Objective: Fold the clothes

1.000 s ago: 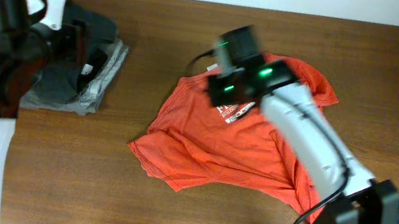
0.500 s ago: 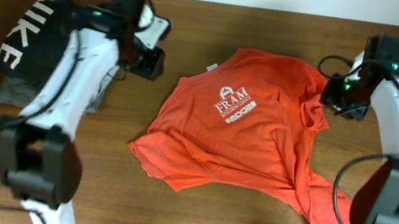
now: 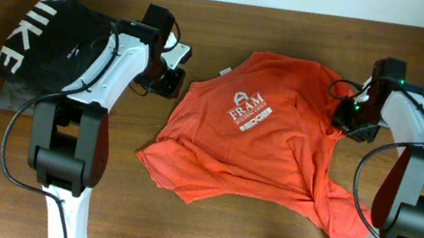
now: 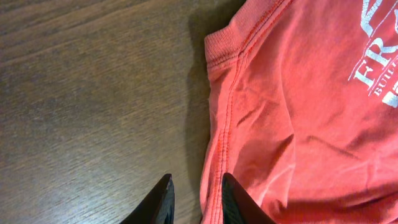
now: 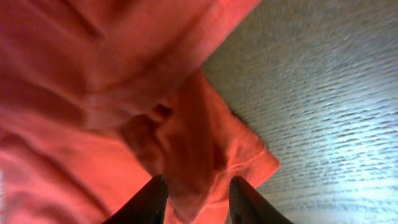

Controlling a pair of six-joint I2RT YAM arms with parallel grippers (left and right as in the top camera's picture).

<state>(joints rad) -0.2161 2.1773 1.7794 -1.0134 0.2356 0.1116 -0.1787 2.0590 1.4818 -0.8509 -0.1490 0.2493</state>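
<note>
Red-orange T-shirt [image 3: 262,158] lies logo up, mid table [image 3: 174,235], a bit bunched. Left gripper [image 4: 194,198] is mostly shut over the shirt's edge. Right gripper [image 5: 198,199] is open over a crumpled sleeve [image 5: 211,149]. Best: go low, pinch both sides together, then pull flat.

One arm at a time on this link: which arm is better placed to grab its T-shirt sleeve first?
Right, probably. The right fingers, open, straddle bunched sleeve cloth of the T-shirt; the left fingers, mostly shut, frame only its edge, half over bare table.
</note>
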